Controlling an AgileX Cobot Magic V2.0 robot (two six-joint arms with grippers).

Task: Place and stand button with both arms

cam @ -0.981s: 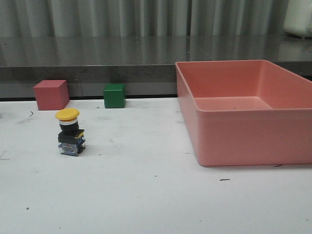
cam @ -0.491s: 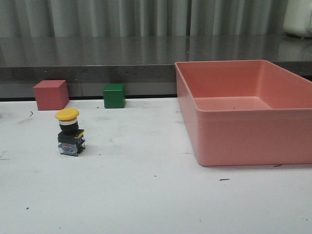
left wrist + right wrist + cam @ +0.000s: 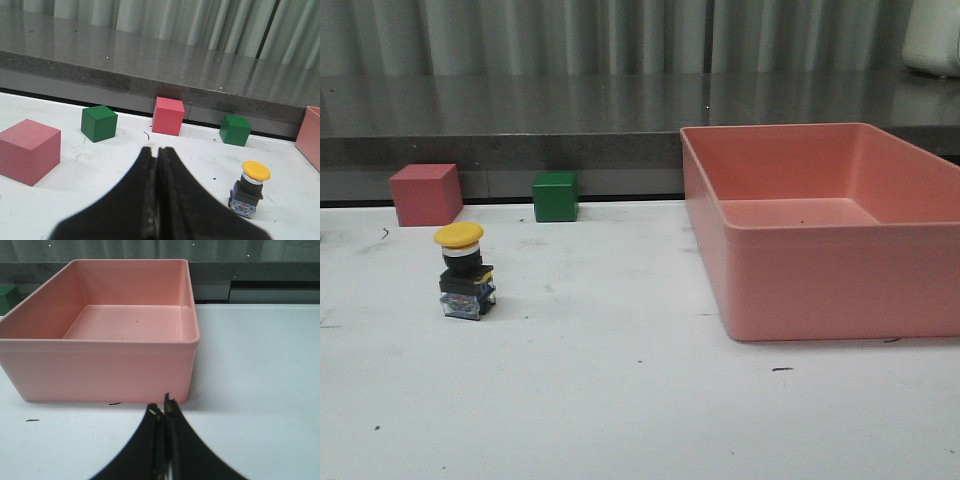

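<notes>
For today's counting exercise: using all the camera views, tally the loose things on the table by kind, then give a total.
Pink cubes: 2
Green cubes: 2
Yellow-capped push-button: 1
Pink bin: 1
Total: 6

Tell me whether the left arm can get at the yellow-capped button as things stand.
Probably yes. In the left wrist view the button stands upright on bare table beyond the shut left claw, off to one side, with nothing between them. The cubes sit farther back. The claw would need to open first.
</notes>
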